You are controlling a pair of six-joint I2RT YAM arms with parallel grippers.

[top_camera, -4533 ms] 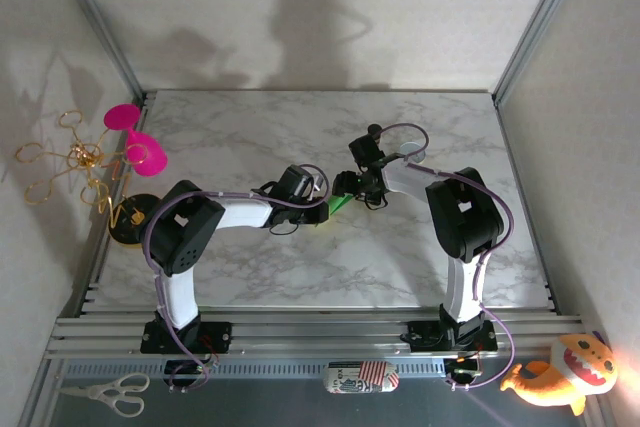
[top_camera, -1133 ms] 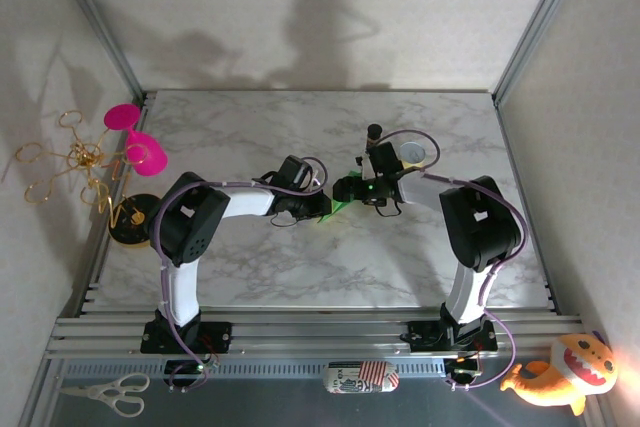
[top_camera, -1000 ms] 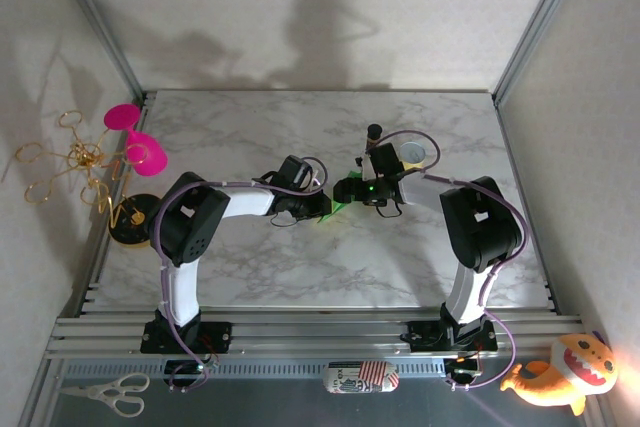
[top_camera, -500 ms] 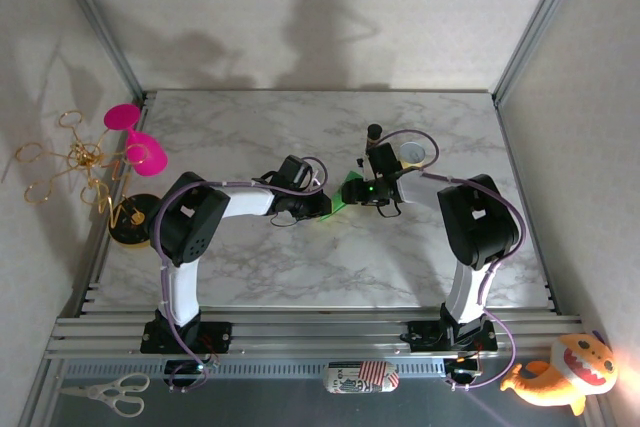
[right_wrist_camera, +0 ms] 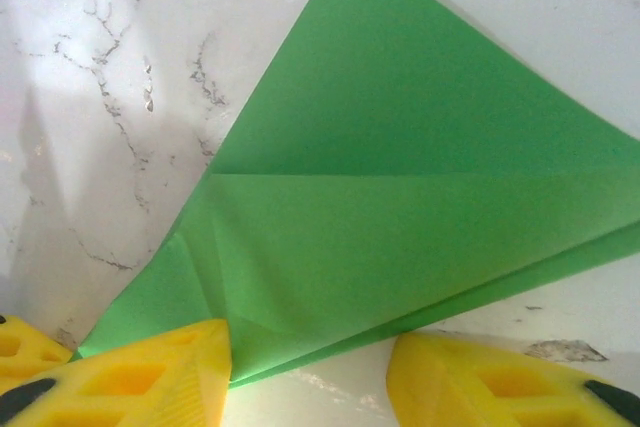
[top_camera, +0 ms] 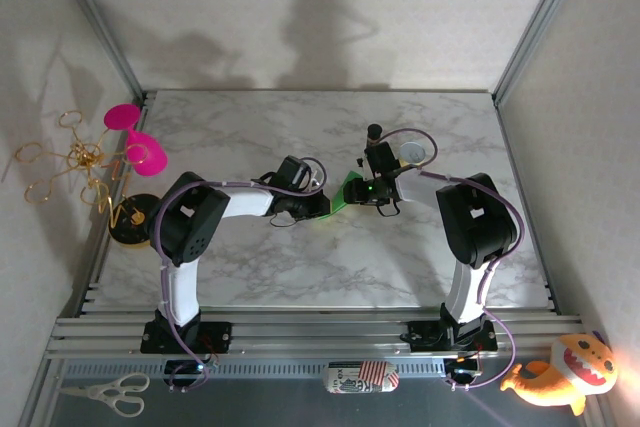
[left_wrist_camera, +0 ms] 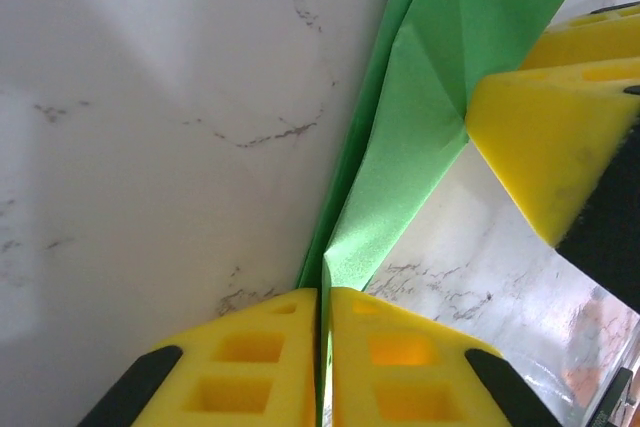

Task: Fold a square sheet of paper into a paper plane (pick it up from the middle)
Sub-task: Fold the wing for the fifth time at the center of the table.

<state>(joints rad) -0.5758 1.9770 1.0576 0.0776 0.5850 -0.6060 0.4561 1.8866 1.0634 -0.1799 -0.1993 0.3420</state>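
- the left gripper (left_wrist_camera: 322, 297) is pinched tight on one corner of the sheet of paper (left_wrist_camera: 420, 127), probably to anchor it while the other arm works.
- the green sheet, already creased to a point, lies mid-table on the marble table (left_wrist_camera: 140, 97) between the arms.
- the right gripper (right_wrist_camera: 308, 372) stands part open, straddling the sheet's edge, seemingly ready to pinch a fold.
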